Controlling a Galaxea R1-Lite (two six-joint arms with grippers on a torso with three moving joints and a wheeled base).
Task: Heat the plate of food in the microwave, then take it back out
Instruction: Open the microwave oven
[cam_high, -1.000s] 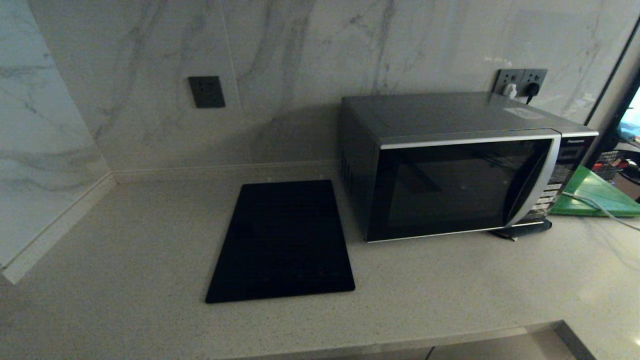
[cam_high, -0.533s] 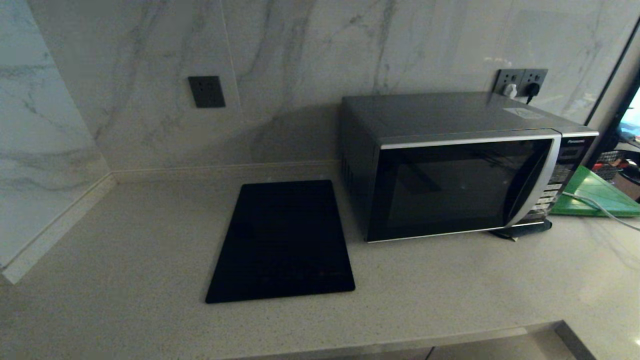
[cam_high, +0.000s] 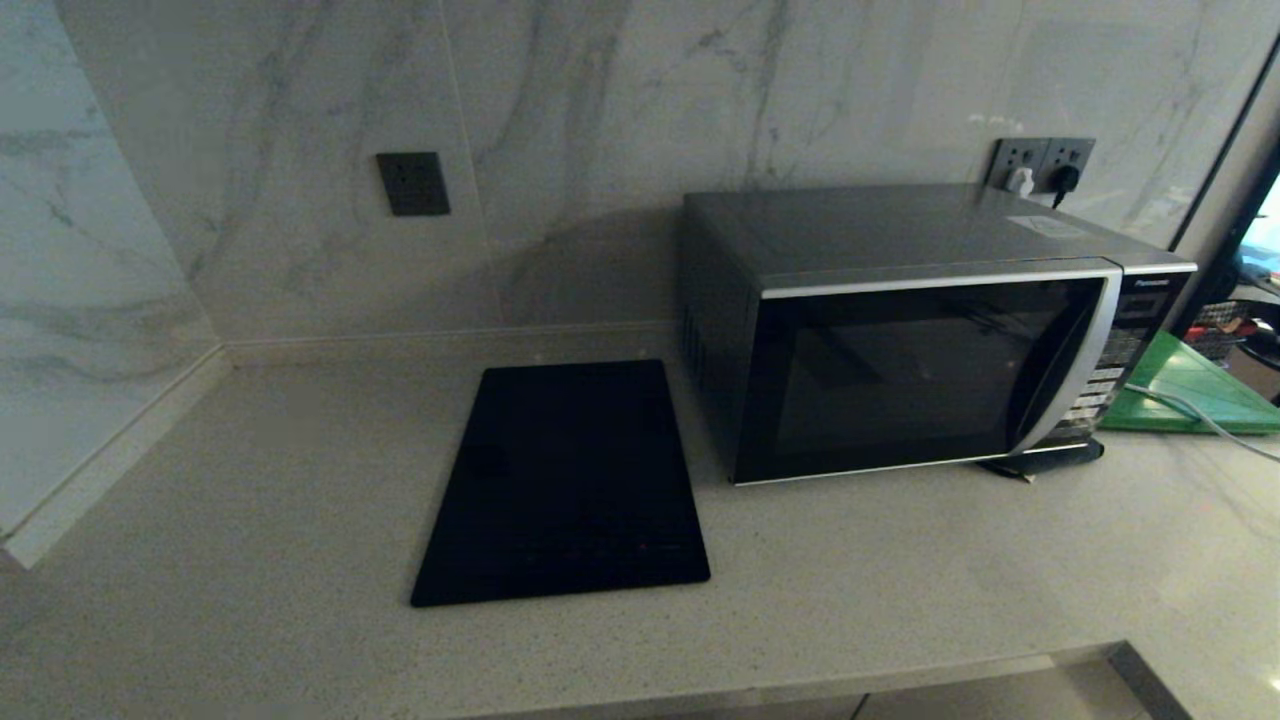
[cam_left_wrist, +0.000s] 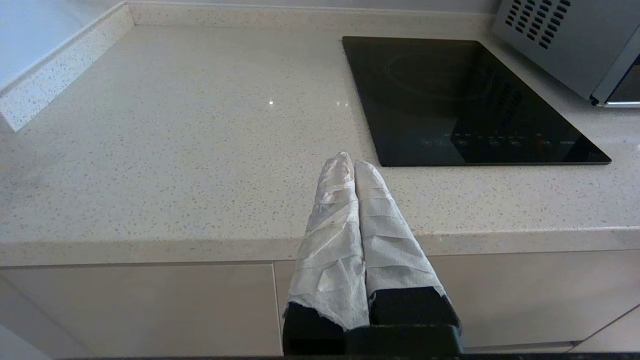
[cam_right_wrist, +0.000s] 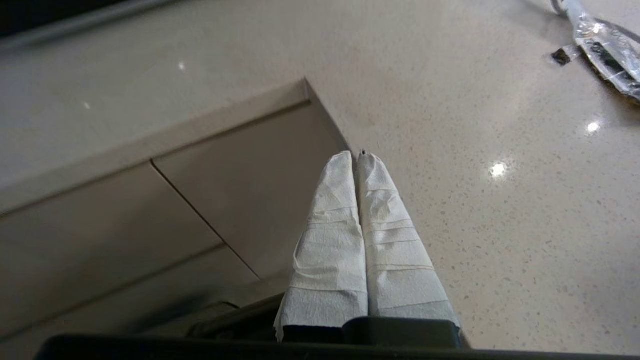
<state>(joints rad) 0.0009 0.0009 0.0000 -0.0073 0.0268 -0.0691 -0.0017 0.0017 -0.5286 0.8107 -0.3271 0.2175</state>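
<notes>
Right end effector (cam_right_wrist: 356, 156) (fingers pressed together) over counter edge (cam_right_wrist: 320, 107).

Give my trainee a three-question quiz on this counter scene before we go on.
1. True or false: the microwave door is open.
2. Which lies nearest the microwave's vented side? A) green board B) black panel C) wall socket
3. How do the left gripper fingers and right gripper fingers stand?

Key: 1 false, it is shut. 2 B. 3 Both pairs are pressed together, holding nothing.
</notes>
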